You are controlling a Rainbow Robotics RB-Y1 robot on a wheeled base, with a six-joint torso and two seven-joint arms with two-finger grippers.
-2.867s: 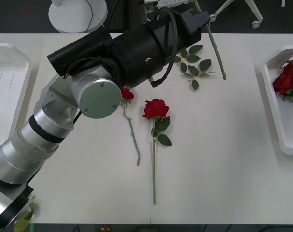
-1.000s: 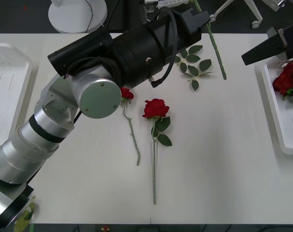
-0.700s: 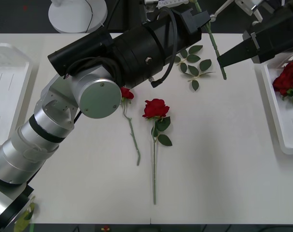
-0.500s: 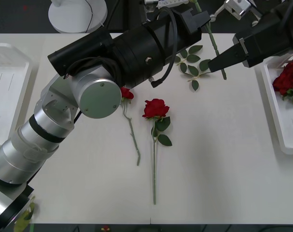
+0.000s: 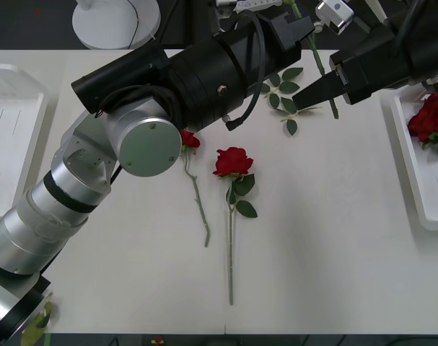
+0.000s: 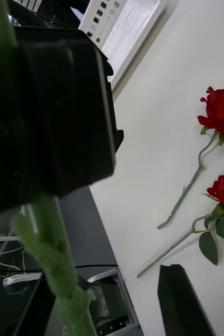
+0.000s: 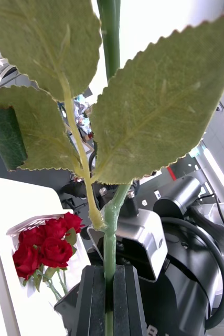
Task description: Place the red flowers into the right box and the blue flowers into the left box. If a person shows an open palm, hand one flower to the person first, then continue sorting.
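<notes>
Progress, as judged: partly complete. The right box (image 5: 421, 180), a shallow white rectangular plastic tray at the frame's right edge, holds a cluster of red roses (image 5: 429, 121). The left box (image 5: 13, 137), the matching tray at the left edge, holds no flowers. Two red flowers (image 5: 233, 161) on thin green stems lie at table centre, unsorted.

The left gripper (image 7: 107, 294) is clamped on a green stem (image 7: 109, 247), seen in the left wrist view. The right gripper (image 5: 299, 94), upper right in the front view, is near that stem; the right wrist view shows its black fingers (image 6: 182, 299) apart.
</notes>
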